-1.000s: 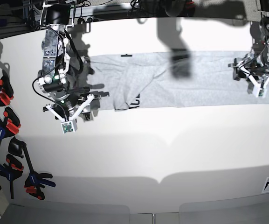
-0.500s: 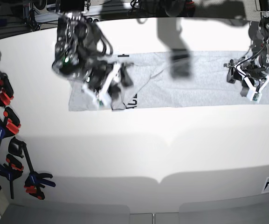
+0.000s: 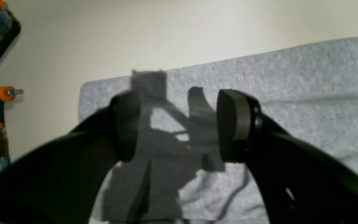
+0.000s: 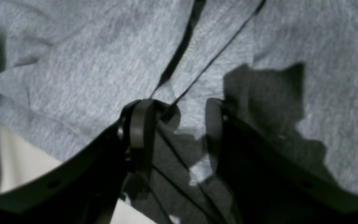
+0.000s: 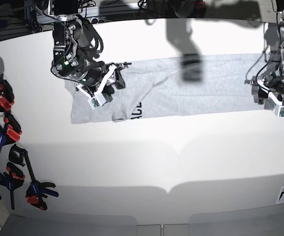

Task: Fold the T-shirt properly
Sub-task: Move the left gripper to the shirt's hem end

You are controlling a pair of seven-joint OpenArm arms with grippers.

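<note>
Both fingers (image 3: 125, 124) (image 4: 140, 124) spread, empty, above T-shirt (image 5: 201, 88) ends; bare table (image 5: 156, 157) in front.

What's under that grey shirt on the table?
Only the white table shows around the T-shirt. The shirt lies flat in a long strip; black lettering peeks out at a fold. Anything beneath is covered.

surface: white table (image 5: 146, 162) | left edge: clamps (image 5: 14, 162) (orange-blue) | hard shadows

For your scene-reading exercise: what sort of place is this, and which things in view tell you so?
Probably a robotics lab bench: two arms work a T-shirt on a white table, with spring clamps along its edge.
</note>
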